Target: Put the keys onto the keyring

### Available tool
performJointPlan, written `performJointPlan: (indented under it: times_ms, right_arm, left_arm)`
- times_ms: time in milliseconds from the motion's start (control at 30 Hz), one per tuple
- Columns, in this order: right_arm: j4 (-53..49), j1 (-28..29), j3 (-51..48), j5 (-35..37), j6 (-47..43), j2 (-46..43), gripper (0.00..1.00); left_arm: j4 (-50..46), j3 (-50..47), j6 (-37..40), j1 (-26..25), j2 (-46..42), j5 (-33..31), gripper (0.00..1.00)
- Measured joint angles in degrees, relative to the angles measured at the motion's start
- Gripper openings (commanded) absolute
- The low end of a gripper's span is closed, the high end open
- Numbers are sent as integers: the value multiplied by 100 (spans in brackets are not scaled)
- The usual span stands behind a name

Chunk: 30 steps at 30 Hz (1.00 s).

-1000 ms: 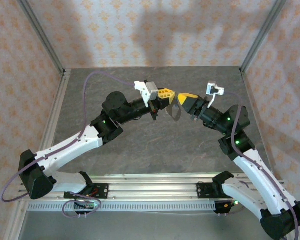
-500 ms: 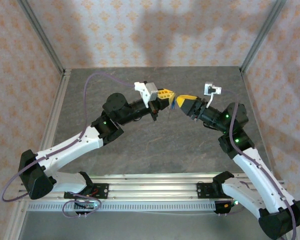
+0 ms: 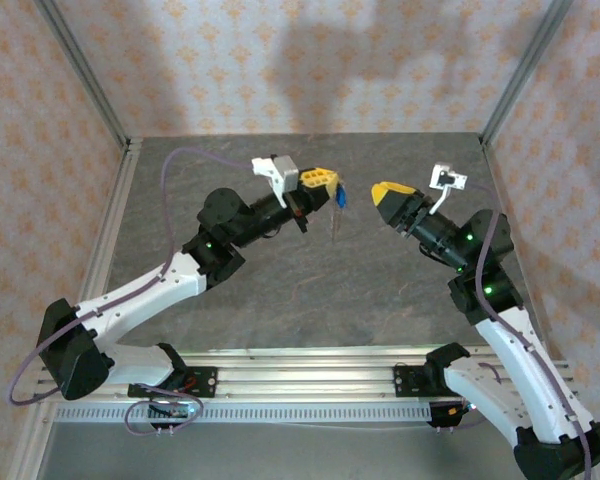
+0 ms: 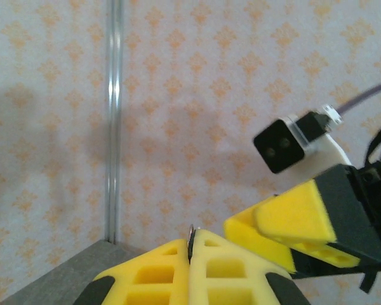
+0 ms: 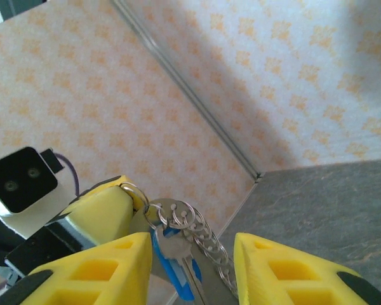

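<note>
Top external: left hand (image 3: 327,181) raised above table (image 3: 280,290), fingers pressed together, pinching keyring (image 5: 171,213). Blue keys (image 5: 176,276) dangle below its fingertips. Right hand (image 3: 382,191) opposite, apart, fingers spread, empty, facing keyring. Both arms bent, elbows outward. Patterned wall (image 3: 280,70) behind.

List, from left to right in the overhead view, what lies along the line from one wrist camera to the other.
left wrist camera → left gripper → keys → right gripper → right wrist camera
</note>
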Motion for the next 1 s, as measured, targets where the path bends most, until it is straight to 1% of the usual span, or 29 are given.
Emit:
performJointPlan:
  times_ms: [133,367,500,633,833,1000]
  right_arm:
    - [2,0,59,317,68,168,38]
    - [214,0,127,678,267,699,38]
    - [448,0,195,699,409,1036,39]
    - [651,0,306,682,509,1366,40]
    - [907,-2,570,546,577,1797,47]
    - [1257,-4,673,365,678,2153,47]
  left_arm:
    - [341,-83,-525,350,157,122,0]
    - [787,-173,-1447,752,527,413,0]
    - [935,-170,-1893,988,702,568,0]
    - [1108,-133,-2345,1117,922,804,0]
    - [1185,90,-2896,1217,1331,1108,0]
    - [1303,278,-3344,1228,1589,1270,0]
